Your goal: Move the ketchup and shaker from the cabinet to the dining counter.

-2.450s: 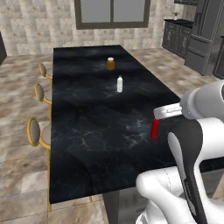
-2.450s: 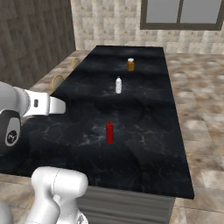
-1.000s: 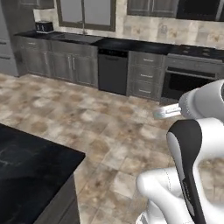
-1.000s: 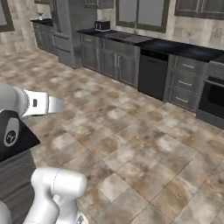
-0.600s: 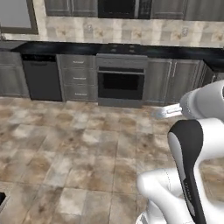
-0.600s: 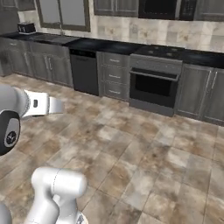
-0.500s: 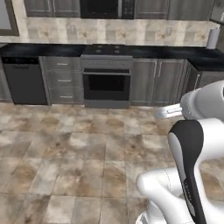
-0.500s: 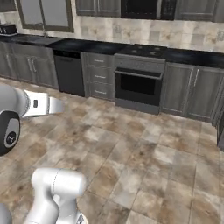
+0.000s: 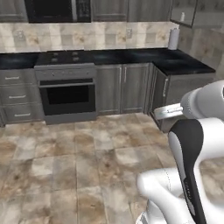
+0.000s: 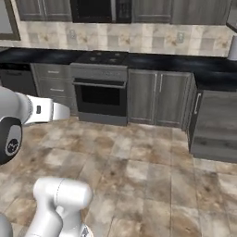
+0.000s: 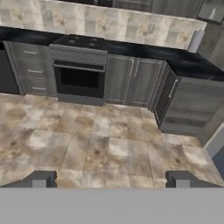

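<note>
Grey wood-grain wall cabinet (image 9: 192,12), up to the right of the black built-in oven (image 9: 70,97), faces left with a small pale item inside, possibly the shaker. Your pincer (image 11: 109,179) is spread wide and empty; that fetch remains.

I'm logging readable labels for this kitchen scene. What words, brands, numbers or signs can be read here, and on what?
None: no legible text anywhere.
Oven: no brand or dial markings readable.
Microwave: panel too blurred to read.
Paper towel roll: plain.
</note>
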{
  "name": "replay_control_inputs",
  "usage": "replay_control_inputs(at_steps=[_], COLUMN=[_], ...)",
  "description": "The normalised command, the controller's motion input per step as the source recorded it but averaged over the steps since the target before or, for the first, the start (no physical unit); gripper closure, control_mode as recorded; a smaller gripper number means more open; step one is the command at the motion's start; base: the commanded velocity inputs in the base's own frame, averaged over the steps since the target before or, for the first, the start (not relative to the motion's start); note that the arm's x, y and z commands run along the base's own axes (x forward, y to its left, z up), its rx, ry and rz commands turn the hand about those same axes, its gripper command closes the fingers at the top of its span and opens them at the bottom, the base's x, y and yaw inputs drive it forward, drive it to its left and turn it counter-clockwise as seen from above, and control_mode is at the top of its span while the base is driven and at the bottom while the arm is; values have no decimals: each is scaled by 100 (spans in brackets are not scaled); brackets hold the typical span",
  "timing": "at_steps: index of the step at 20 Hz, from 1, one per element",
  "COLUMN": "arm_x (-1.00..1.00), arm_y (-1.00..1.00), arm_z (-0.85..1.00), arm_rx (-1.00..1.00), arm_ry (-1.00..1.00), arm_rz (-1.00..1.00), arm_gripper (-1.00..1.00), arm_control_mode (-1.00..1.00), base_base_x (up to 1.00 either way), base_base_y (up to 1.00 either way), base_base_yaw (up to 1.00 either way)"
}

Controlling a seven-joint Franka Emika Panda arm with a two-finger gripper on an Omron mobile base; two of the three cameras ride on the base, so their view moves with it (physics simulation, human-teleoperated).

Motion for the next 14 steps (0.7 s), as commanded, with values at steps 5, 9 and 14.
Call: replay_control_inputs(at_steps=[5,9,14], arm_x=[0,0,0], arm_y=[0,0,0], arm_z=[0,0,0], arm_rx=[0,0,0], arm_ry=[0,0,0], arm_rz=[0,0,0], arm_gripper=[-100,-100,-100], arm_control_mode=[100,100,100], base_base_x=[89,100,100], base_base_y=[-1,-8,-12], base_base_yaw=[-21,-22,-25])
